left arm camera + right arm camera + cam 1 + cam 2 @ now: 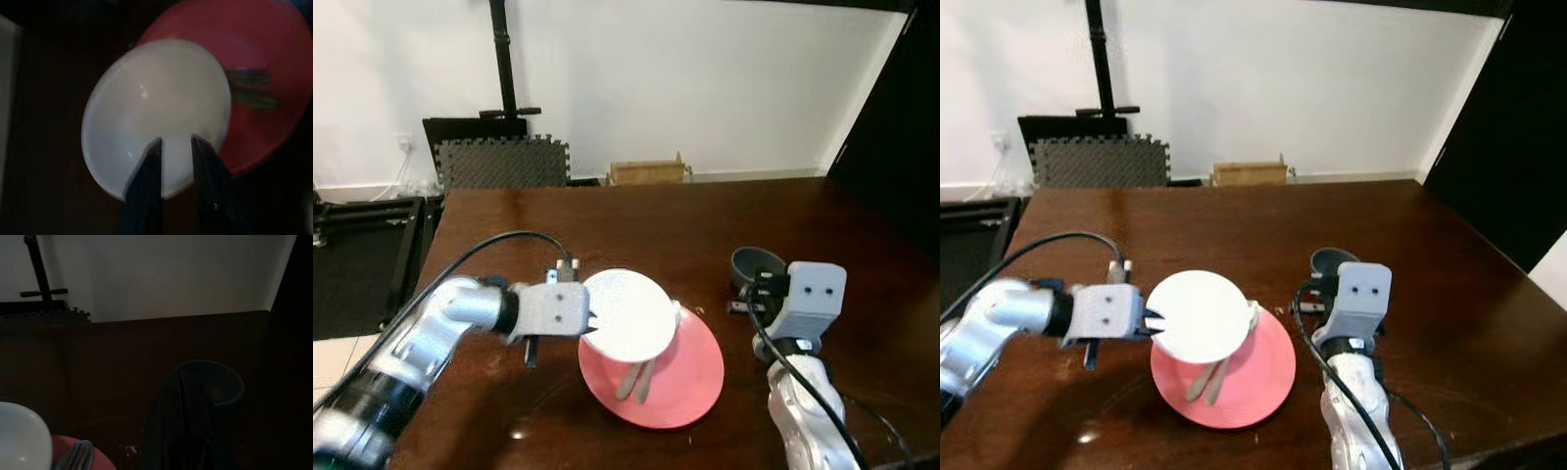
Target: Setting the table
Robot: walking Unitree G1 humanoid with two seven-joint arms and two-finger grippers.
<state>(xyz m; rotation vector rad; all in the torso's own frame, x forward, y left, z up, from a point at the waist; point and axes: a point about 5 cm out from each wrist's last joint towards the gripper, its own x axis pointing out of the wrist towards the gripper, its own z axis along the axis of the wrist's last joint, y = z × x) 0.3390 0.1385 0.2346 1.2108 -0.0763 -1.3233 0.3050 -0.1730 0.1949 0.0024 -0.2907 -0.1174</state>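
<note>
Nearby, left gripper (pixel 590 320) jaws pinch white plate (pixel 628 315) over pink plate (pixel 671 377); right gripper (pixel 749 287) jaws hold grey cup (pixel 756 262).

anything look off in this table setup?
Yes. The cutlery lies on the pink plate, partly under the white plate, which the left gripper holds by the rim above it, overhanging the pink plate's edge. The right gripper is at the dark cup.

No legible text, labels, brands, numbers or signs anywhere in these views.
</note>
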